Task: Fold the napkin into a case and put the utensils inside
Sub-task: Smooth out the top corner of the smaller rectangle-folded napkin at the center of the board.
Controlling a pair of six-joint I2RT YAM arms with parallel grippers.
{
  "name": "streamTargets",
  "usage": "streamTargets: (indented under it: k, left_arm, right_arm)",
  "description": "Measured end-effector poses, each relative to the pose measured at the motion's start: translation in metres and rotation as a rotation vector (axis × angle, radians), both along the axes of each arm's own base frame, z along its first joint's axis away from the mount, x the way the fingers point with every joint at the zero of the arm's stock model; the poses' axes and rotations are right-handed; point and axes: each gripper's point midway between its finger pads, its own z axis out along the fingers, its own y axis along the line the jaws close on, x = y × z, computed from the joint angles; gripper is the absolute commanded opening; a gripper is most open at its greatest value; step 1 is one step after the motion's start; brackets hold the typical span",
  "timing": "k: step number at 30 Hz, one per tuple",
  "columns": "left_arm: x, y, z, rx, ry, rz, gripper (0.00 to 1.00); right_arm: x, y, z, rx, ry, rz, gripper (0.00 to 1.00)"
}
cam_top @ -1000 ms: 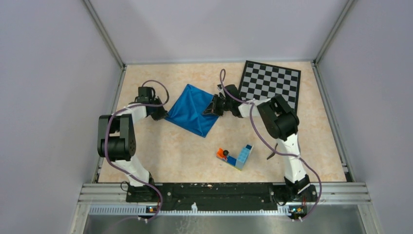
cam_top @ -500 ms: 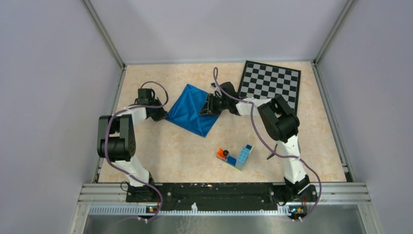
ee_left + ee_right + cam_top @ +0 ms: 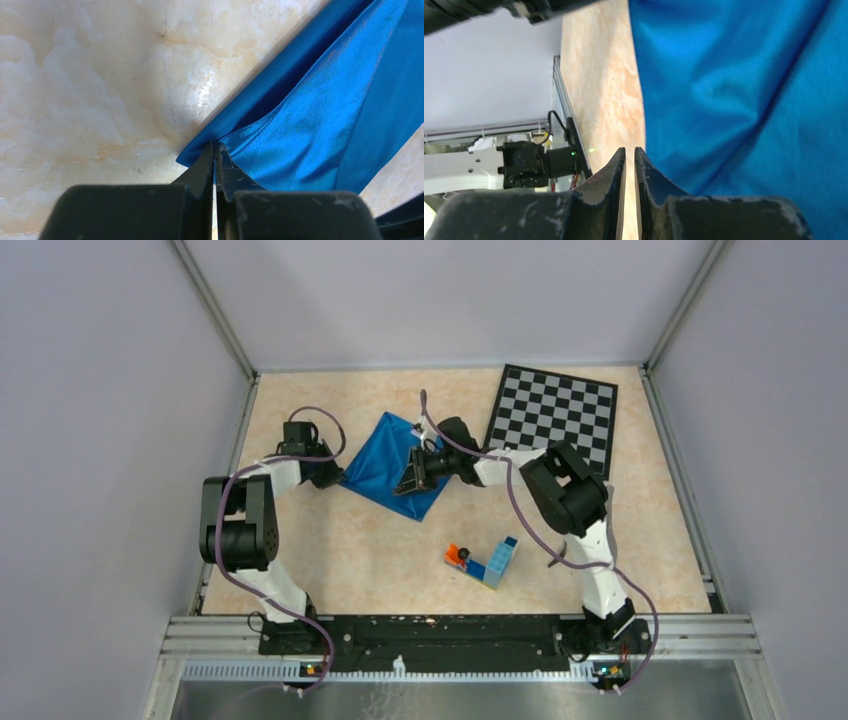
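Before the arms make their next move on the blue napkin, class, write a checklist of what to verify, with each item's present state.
1. Left gripper shut on a corner of the napkin: ok.
2. Right gripper holding cloth: cannot tell; a slim gap shows between its jaws.
3. Napkin folded into a case: not ok.
4. Utensils in sight: partly, one shows beside the right arm, mostly hidden by it.
5. Toy bricks apart from the napkin: ok.

Pale grey walls (image 3: pixel 110 390), beige marbled tabletop (image 3: pixel 350 560).
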Motion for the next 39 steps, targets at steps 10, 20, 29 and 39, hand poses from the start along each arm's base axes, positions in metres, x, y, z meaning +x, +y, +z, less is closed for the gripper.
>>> streamTargets:
  k: [10, 20, 29, 39]
  left_arm:
    - [0.0, 0.001, 0.0, -0.001, 0.0, 0.003, 0.0]
    - [0.002, 0.002, 0.0, -0.004, -0.007, 0.003, 0.0]
    - [0.003, 0.002, 0.0, -0.004, -0.01, 0.004, 0.0]
    - [0.002, 0.002, 0.001, -0.006, -0.005, 0.001, 0.11]
  right_arm:
    - [-0.033, -0.028, -0.046, -0.111, 0.096, 0.028, 0.1]
    - [-0.037, -0.038, -0.03, -0.149, 0.036, 0.043, 0.11]
    - [-0.041, -0.033, -0.03, -0.134, 0.022, 0.055, 0.11]
    - [-0.053, -0.044, -0.048, -0.179, 0.025, 0.062, 0.11]
